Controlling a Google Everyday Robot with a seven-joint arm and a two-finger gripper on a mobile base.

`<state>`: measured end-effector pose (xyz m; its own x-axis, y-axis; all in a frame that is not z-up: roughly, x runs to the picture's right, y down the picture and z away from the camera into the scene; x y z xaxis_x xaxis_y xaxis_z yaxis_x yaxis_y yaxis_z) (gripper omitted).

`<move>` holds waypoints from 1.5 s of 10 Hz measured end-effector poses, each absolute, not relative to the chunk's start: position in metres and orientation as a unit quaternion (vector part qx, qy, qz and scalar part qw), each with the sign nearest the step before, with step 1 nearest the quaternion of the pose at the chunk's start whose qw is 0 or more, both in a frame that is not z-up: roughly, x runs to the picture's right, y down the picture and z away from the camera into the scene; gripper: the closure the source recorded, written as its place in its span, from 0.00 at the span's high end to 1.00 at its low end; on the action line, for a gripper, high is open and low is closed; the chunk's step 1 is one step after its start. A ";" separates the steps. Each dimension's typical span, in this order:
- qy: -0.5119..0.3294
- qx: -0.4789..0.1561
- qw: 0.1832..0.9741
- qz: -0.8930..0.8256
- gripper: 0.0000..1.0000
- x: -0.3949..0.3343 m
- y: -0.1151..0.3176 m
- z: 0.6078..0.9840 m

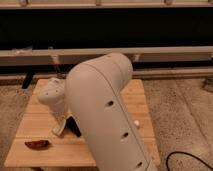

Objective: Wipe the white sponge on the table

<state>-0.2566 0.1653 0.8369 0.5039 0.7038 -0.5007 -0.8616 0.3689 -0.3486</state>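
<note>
The table point(135, 95) is small with a pale wooden plank top and fills the middle of the camera view. My big cream arm point(107, 115) crosses it from the lower right and hides much of the top. My gripper point(66, 129) points down at the left-middle of the table, close to the wood. A small off-white bit point(136, 122) lies on the planks at the arm's right edge. It looks like the white sponge, mostly covered by the arm and well to the right of the gripper.
A dark red-brown oblong thing point(37, 144) lies near the table's front left corner. Behind the table runs a long pale rail point(170, 51) with a dark gap above it. A black cable point(187, 159) curls on the speckled floor at lower right.
</note>
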 end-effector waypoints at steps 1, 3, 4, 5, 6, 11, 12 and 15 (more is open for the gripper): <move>0.134 -0.292 0.817 0.479 0.22 -0.256 0.165 0.837; 0.134 -0.291 0.817 0.479 0.22 -0.256 0.164 0.837; 0.133 -0.290 0.817 0.480 0.22 -0.256 0.163 0.838; 0.133 -0.289 0.818 0.480 0.22 -0.257 0.161 0.838; 0.133 -0.289 0.818 0.480 0.22 -0.257 0.161 0.839; 0.132 -0.284 0.819 0.480 0.05 -0.255 0.159 0.841; 0.132 -0.284 0.819 0.481 0.01 -0.254 0.159 0.841; 0.131 -0.281 0.818 0.484 0.01 -0.248 0.157 0.843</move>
<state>-0.2484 0.1568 0.8429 0.4973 0.7188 -0.4858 -0.8656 0.3734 -0.3336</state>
